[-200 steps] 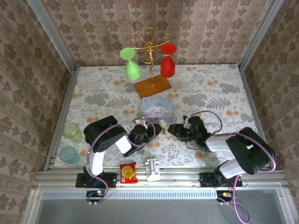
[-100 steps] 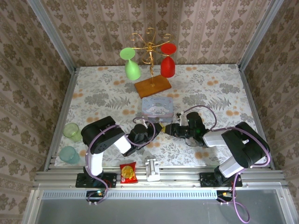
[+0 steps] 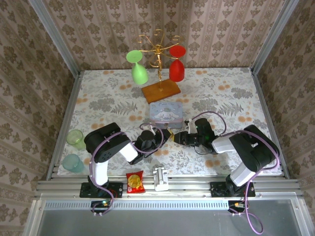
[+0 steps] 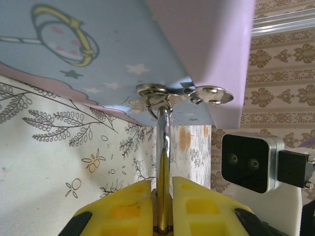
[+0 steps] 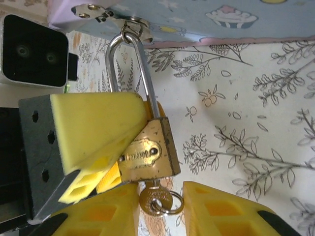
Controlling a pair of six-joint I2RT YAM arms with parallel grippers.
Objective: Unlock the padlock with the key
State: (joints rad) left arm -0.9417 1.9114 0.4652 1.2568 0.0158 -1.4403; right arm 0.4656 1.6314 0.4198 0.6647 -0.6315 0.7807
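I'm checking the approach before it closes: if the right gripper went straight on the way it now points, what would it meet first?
Most likely the key: its head sits between the open fingers of the right gripper, just below the padlock, which would come next.

Tin box (image 3: 166, 112), glass rack (image 3: 161, 91), snack packet (image 3: 134, 182)

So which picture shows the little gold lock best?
The right wrist view: the padlock faces the camera, its shackle hooked on the tin box. The left wrist view shows it edge-on in the left pincer; the top view, just a speck.
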